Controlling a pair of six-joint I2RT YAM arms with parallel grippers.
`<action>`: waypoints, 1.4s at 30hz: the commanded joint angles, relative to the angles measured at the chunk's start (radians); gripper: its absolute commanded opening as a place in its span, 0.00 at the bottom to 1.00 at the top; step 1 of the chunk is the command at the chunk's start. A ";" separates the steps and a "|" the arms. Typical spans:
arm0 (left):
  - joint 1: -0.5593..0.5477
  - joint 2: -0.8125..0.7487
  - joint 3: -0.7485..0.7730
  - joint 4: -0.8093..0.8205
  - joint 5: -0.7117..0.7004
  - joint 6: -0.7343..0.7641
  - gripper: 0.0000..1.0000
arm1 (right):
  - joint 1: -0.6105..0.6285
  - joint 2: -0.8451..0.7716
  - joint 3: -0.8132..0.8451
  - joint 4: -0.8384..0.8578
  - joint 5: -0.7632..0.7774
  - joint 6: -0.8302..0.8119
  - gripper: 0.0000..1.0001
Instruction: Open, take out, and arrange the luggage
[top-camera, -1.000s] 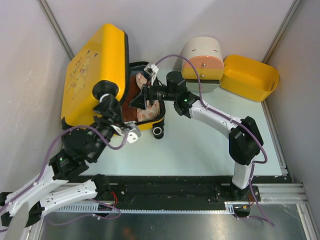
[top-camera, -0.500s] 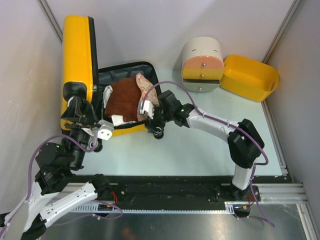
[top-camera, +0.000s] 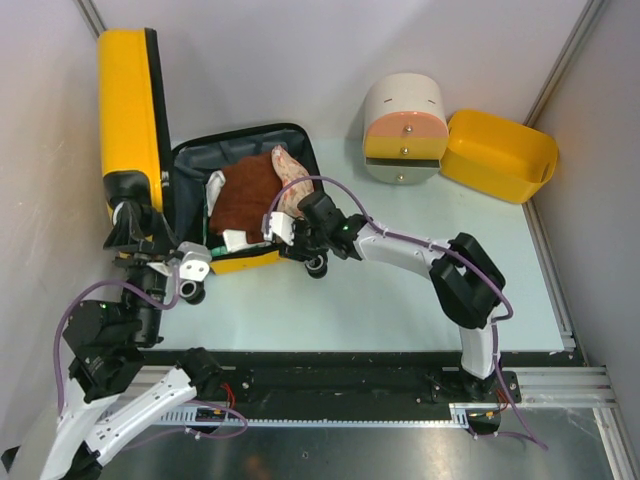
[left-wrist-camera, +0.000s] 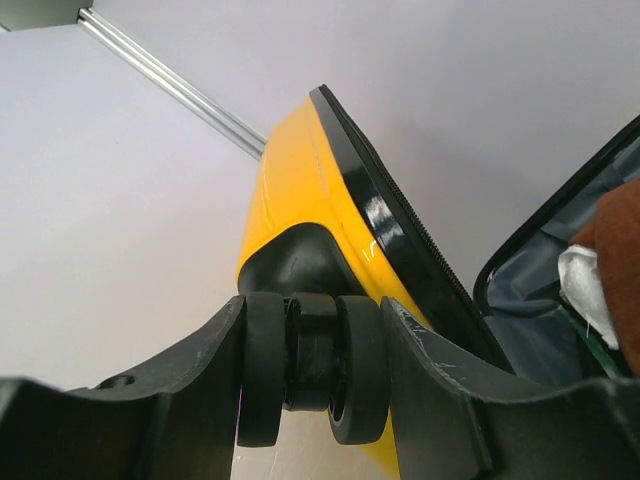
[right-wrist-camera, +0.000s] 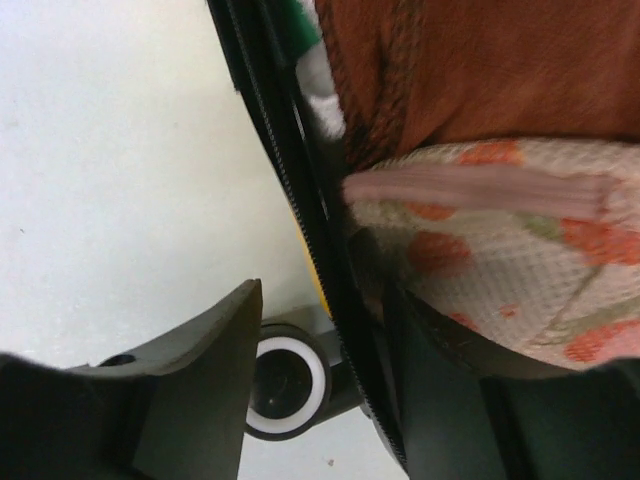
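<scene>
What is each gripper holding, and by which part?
The left gripper clamps the luggage by the twin wheel on its raised lid. The right gripper straddles the lower half's zippered rim; whether it grips yet cannot be told.

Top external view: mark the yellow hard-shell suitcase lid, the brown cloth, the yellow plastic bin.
Yellow hard-shell suitcase lid (top-camera: 126, 100): top external, outer shell.
Brown cloth (top-camera: 245, 195): top external, its middle.
Yellow plastic bin (top-camera: 495, 150): top external, outer wall.

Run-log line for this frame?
suitcase: open, lid upright | left gripper: shut on lid wheel | right gripper: open, straddling front rim | clothes: inside
</scene>
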 joint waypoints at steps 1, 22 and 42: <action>0.020 -0.015 -0.044 -0.076 -0.104 -0.044 0.00 | -0.017 0.058 0.035 -0.037 0.032 0.063 0.62; 0.028 -0.149 -0.145 -0.099 -0.291 0.034 0.26 | -0.049 0.026 0.025 -0.163 -0.071 0.301 0.00; 0.074 0.004 -0.011 0.074 -0.319 0.196 0.79 | -0.084 -0.118 -0.130 -0.189 -0.085 0.117 0.00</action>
